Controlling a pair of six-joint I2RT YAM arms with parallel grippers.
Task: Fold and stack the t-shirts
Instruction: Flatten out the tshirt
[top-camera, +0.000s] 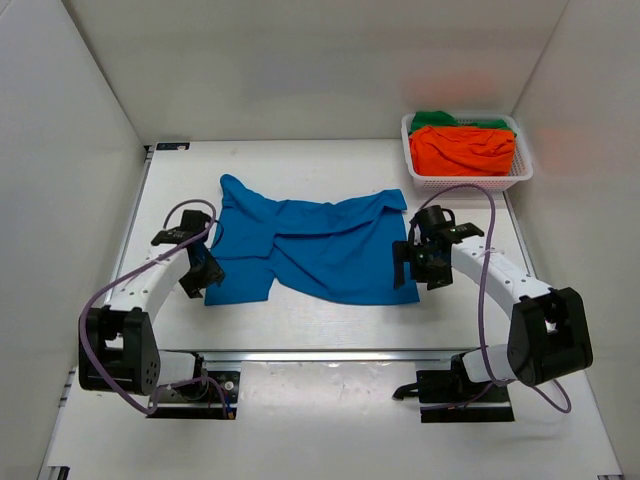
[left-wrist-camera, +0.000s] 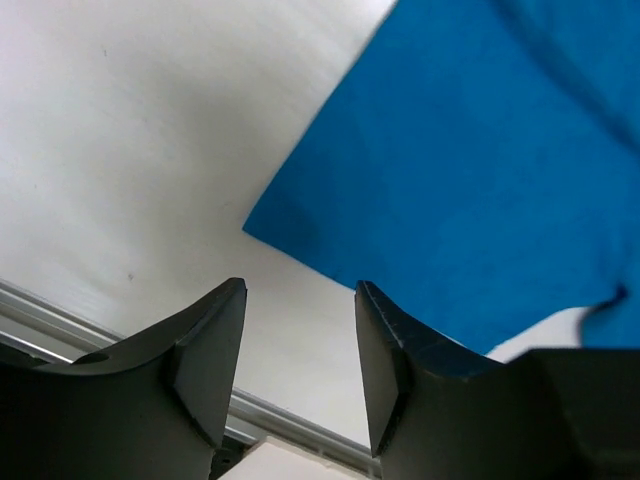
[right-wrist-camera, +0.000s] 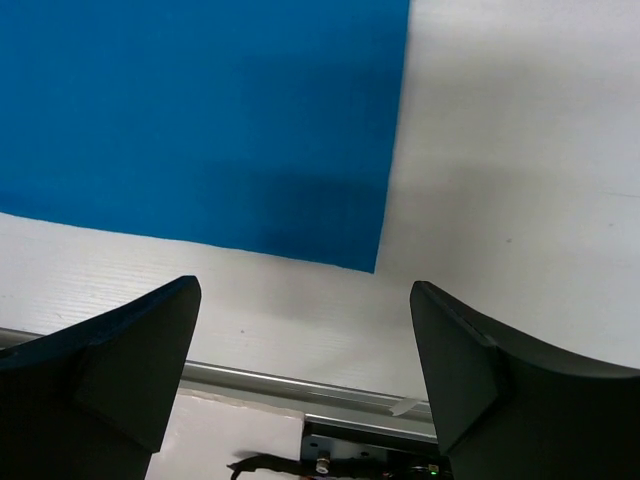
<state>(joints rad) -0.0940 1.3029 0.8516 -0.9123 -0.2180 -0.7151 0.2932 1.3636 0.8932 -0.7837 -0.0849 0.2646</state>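
Left fingers (left-wrist-camera: 200, 360): part open, empty; blue shirt (left-wrist-camera: 480, 170) corner just ahead.
Right fingers (right-wrist-camera: 120, 360): wide open, empty; hem corner ahead, between them.
Advice: pinch both corners together, lift evenly.

A white table (top-camera: 330, 320) fills the enclosure, its surface matte and faintly speckled. Plain white panels close it in: a back wall (top-camera: 300, 70), a left wall (top-camera: 60, 200) and a right wall (top-camera: 590, 120). An aluminium rail (top-camera: 330, 353) crosses the table near its front edge. The light is soft and even, and the shadows are faint.
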